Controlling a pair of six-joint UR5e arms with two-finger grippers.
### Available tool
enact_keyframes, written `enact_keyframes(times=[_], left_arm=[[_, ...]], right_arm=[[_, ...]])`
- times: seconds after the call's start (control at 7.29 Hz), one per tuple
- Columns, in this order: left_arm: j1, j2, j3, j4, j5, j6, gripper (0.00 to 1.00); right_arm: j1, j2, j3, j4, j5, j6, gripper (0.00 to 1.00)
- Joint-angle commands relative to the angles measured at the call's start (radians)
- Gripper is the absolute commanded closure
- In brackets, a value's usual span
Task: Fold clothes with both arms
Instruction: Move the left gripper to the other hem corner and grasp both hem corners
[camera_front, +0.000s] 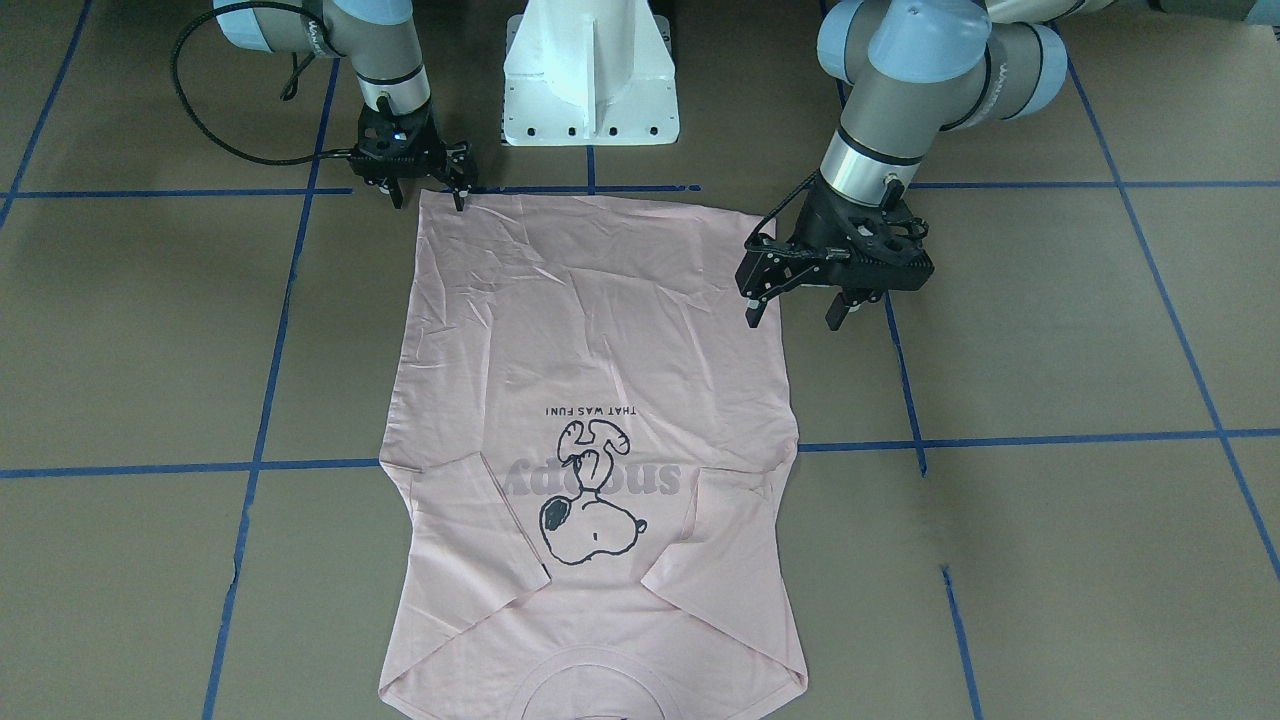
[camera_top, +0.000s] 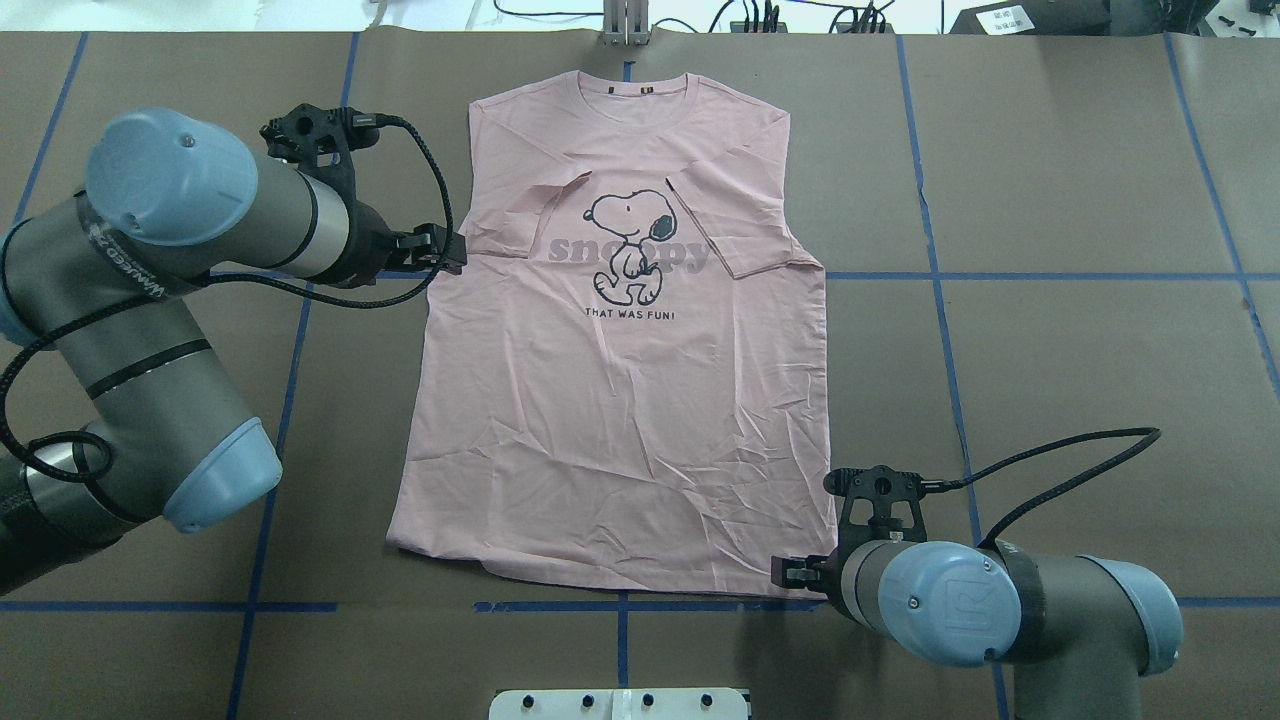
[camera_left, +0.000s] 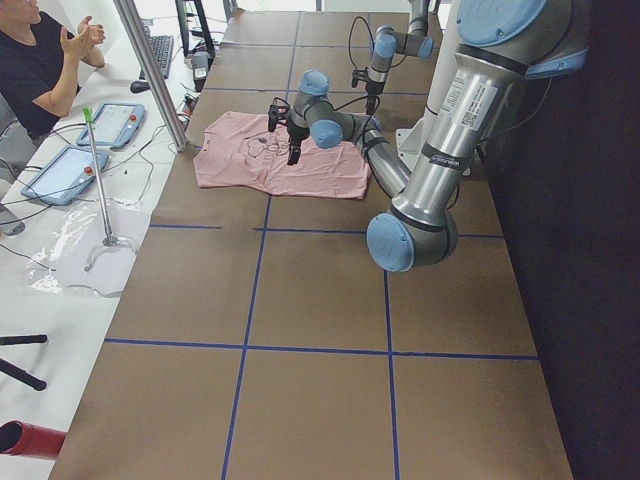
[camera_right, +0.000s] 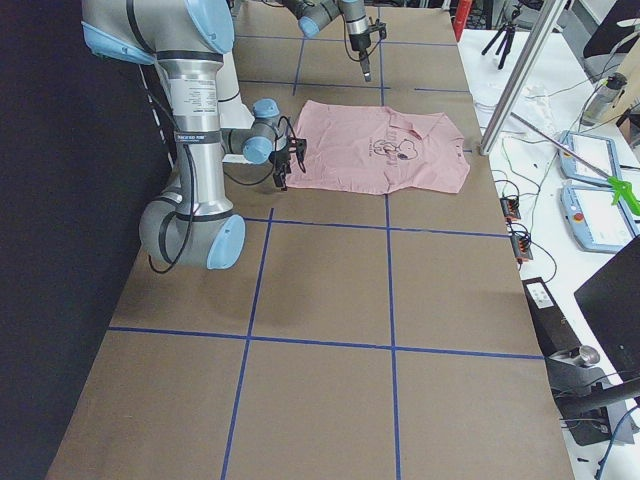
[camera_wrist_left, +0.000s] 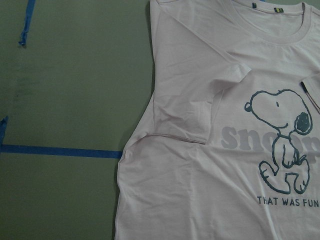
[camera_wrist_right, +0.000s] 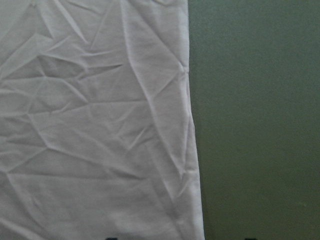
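Right gripper (camera_front: 430, 195) jaws are spread wide and empty at the hem corner of the pink T-shirt (camera_front: 600, 330), upper left of the front view. Left gripper (camera_front: 795, 312) jaws gape too, at its right edge. It lies flat on the surface (camera_front: 1050, 330), sleeves tucked in. Next, probably: pinch the hem and fold it up.

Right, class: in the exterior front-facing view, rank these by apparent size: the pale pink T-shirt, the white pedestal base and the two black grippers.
1. Pale pink T-shirt.
2. White pedestal base and left black gripper: too alike to rank, and that gripper seems nearer the camera.
3. Right black gripper.
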Motion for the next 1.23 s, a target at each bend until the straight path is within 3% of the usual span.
enact_keyframes(times=[0.0,0.14,0.82,1.1], left_arm=[[0.000,0.001,0.000,-0.002,0.000,0.000,0.00],[0.000,-0.001,0.000,-0.002,0.000,0.000,0.00],[0.002,0.001,-0.002,0.002,-0.003,-0.012,0.00],[0.063,0.076,-0.040,0.005,-0.022,-0.229,0.00]], right_arm=[[0.002,0.000,0.001,0.001,0.014,0.000,0.66],[0.005,0.000,0.001,0.001,0.015,-0.002,0.98],[0.030,0.009,0.025,0.003,0.027,0.011,1.00],[0.049,0.007,0.060,0.003,0.037,0.009,1.00]])
